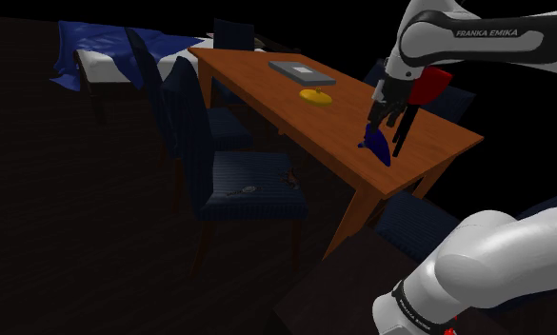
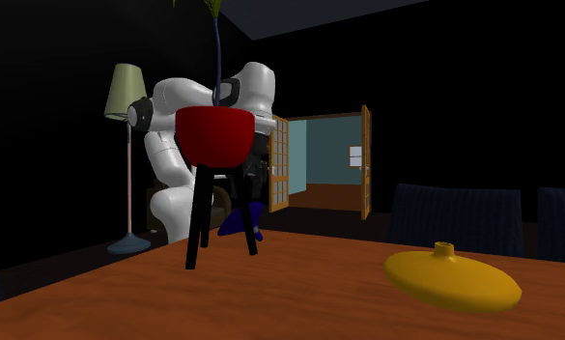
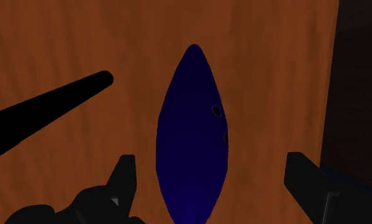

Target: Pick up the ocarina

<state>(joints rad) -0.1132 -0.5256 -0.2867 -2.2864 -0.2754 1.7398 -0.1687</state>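
Observation:
The ocarina (image 3: 192, 137) is a dark blue, pointed oval with small finger holes, and it lies on the brown wooden table (image 3: 63, 38). My gripper (image 3: 214, 184) hangs just above it, open. A black finger (image 3: 123, 181) stands on each side of the ocarina and neither touches it. In the shoulder view the gripper (image 1: 378, 127) is near the table's near-right end, directly over the ocarina (image 1: 376, 148). In the second exterior view the blue ocarina (image 2: 238, 221) shows low behind the planter's legs.
A red planter (image 2: 214, 135) on black legs stands close beside the gripper; one leg (image 3: 51, 114) slants in next to the ocarina. A flat yellow object (image 1: 314, 95) and a grey slab (image 1: 300, 71) lie farther along the table. Dark blue chairs (image 1: 238, 181) line its side. The table edge (image 3: 330, 95) runs near the other finger.

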